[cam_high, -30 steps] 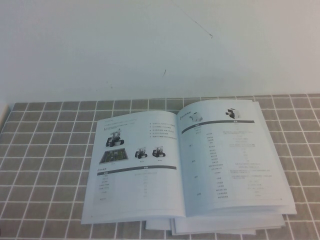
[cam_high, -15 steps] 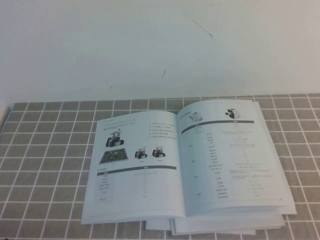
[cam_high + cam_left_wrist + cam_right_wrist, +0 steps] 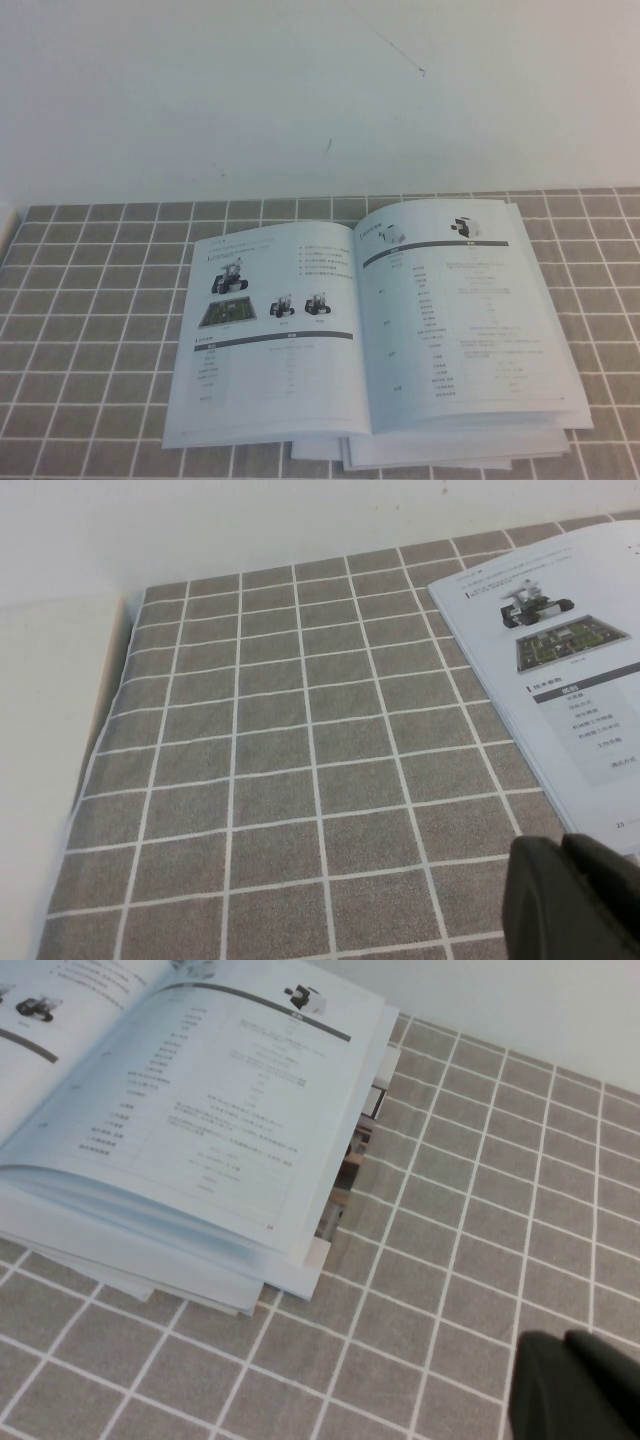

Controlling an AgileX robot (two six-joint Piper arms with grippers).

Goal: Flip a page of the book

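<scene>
An open book (image 3: pixel 370 330) lies flat on the grey checked cloth, white pages up, with robot pictures on its left page and tables on its right page. Its left page shows in the left wrist view (image 3: pixel 560 650); its right page and thick page stack show in the right wrist view (image 3: pixel 190 1110). Neither gripper shows in the high view. My left gripper (image 3: pixel 575 900) is shut and empty, over the cloth beside the book's left edge. My right gripper (image 3: pixel 580 1385) is shut and empty, over the cloth off the book's right side.
The grey checked cloth (image 3: pixel 90 330) covers the table up to a white wall behind. A pale raised edge (image 3: pixel 50 760) borders the cloth at the far left. More printed sheets (image 3: pixel 355 1150) stick out under the book's right side.
</scene>
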